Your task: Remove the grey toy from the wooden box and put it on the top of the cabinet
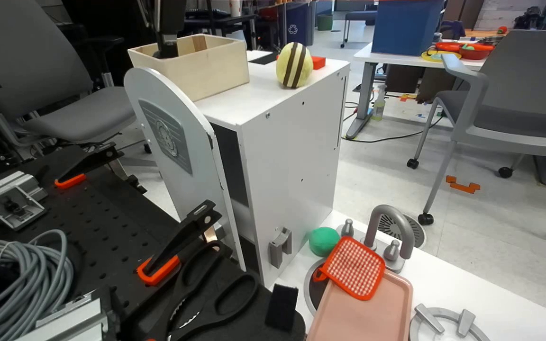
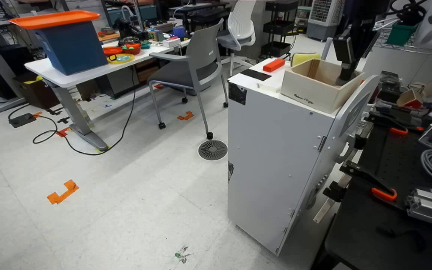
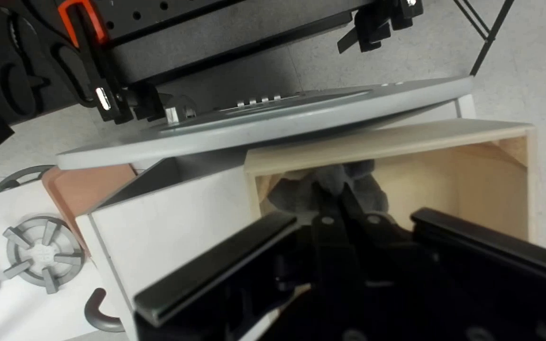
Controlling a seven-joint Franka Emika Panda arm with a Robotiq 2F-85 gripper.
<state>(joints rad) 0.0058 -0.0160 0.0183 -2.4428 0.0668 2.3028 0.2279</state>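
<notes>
- The wooden box point(image 2: 313, 90) carries dark script point(image 2: 304, 98) on its outer wall that looks like "Melissa & Doug", though small and blurred.
- A blue bin point(image 1: 304, 21), well beyond the wooden box, bears a white recycling symbol point(image 1: 293, 29).
- The grey toy point(image 3: 331, 177) is inside the wooden box, near one corner; I cannot tell whether it touches the bottom.
- The gripper point(image 3: 333, 190) points down into the wooden box, its fingers close together and clamped on the grey toy.
- The cabinet point(image 1: 296, 151) stands directly under the wooden box.
- A striped toy point(image 1: 294, 65) sits near the wooden box, apart from it.
- A red bowl point(image 1: 477, 55), on a table point(image 1: 396, 59) well apart from the wooden box, holds something pale green.
</notes>
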